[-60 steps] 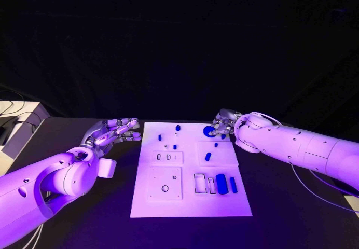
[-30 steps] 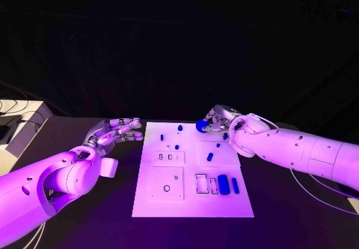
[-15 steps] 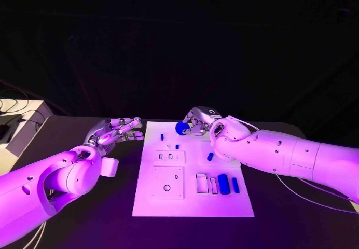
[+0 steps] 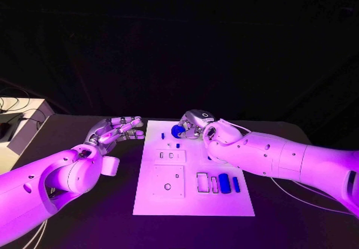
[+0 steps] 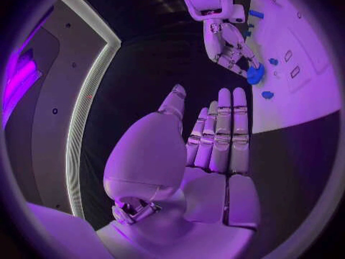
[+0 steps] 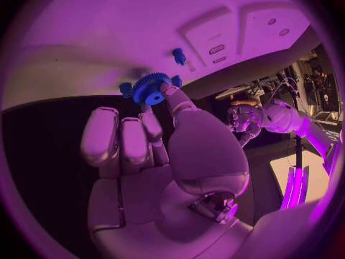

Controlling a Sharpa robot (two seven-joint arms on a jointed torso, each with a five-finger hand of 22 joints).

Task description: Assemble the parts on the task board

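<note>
The white task board (image 4: 191, 203) lies lengthwise in the middle of the table. My right hand (image 4: 194, 123) hovers over the board's far end and pinches a round blue gear (image 4: 178, 131) between thumb and a finger. The right wrist view shows the toothed gear (image 6: 151, 88) at my fingertips, just above the board (image 6: 100, 34), near a small blue peg (image 6: 178, 55). My left hand (image 4: 115, 131) floats off the board's left edge, fingers straight and holding nothing. The left wrist view has my left hand (image 5: 212, 149) flat, with the gear (image 5: 255, 75) beyond it.
Small blue pegs (image 4: 162, 136) stand near the board's far left. Two long blue pieces (image 4: 224, 183) lie beside rectangular slots at the right middle. A square inset with holes (image 4: 167, 181) sits at the left middle. A pale box (image 4: 18, 122) stands off the table's left side.
My right hand lifted the blue gear from the board's far right and carried it leftward across the far end. My left hand has stayed in place.
</note>
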